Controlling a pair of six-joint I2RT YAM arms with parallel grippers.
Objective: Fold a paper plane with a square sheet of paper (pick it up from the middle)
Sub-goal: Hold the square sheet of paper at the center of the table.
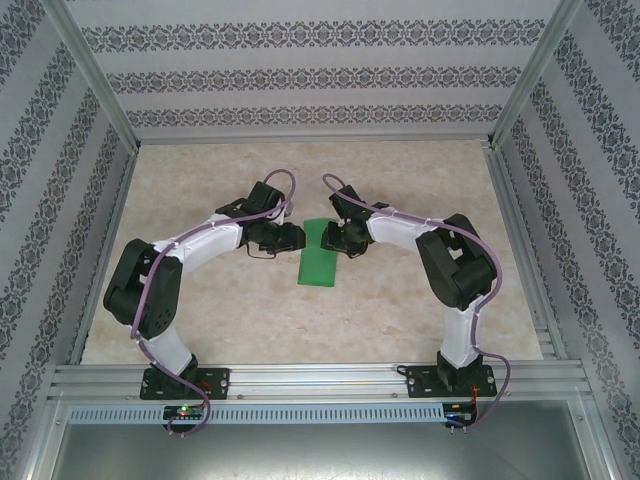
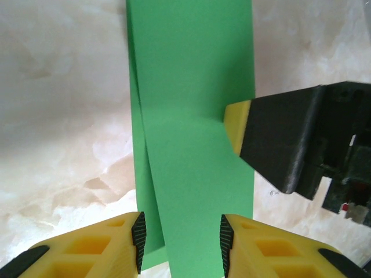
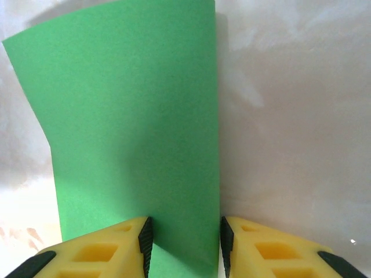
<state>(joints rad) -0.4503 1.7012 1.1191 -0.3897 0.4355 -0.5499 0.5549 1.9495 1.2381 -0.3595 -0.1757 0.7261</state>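
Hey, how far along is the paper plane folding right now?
Done: the bright-green paper sheet is already folded into a narrow, layered strip lying on the marbled table. In hand: the left tool and right tool straddle it from opposite sides, jaws apart, probably working a crease. Left: no pointed nose or wings yet.

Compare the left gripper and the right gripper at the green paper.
The left gripper reaches the folded green paper from its left; the right gripper from its right. A slanted layer edge runs between the left gripper's fingers; smooth paper lies between the right gripper's. Both stand open, yellow-fingered with black pads, over the paper.
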